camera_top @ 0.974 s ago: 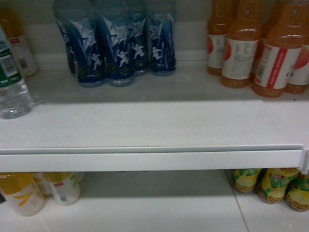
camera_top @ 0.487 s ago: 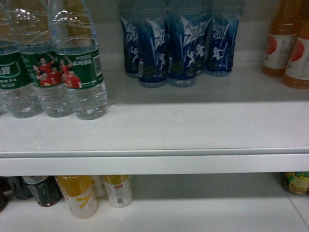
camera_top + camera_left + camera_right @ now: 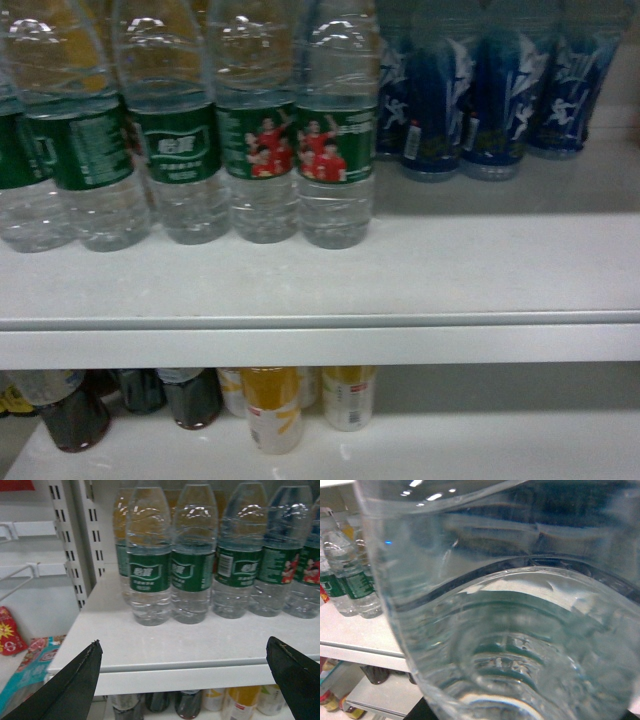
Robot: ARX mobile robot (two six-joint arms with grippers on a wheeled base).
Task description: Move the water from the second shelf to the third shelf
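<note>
Several water bottles (image 3: 337,140) with green labels stand in a row on the white shelf (image 3: 400,345) in the head view, and the same water bottles (image 3: 148,575) show in the left wrist view. My left gripper (image 3: 182,645) hangs open in front of the shelf edge (image 3: 200,672), nothing between its black fingertips (image 3: 92,652). In the right wrist view one clear ribbed water bottle (image 3: 520,605) fills the frame, off the shelf and right at my right gripper, whose fingers are hidden behind it. Neither gripper shows in the head view.
Dark blue bottles (image 3: 470,100) stand right of the water. On the shelf below are dark cola bottles (image 3: 75,415) and yellow bottles (image 3: 272,405). A slotted shelf post (image 3: 75,540) and snack packets (image 3: 10,635) lie left. More water bottles (image 3: 350,575) stand far left.
The head view has swung left along the shelf: the blue bottles slid to the right edge, the orange juice left the frame, and the row of water bottles came to fill the left and middle.
</note>
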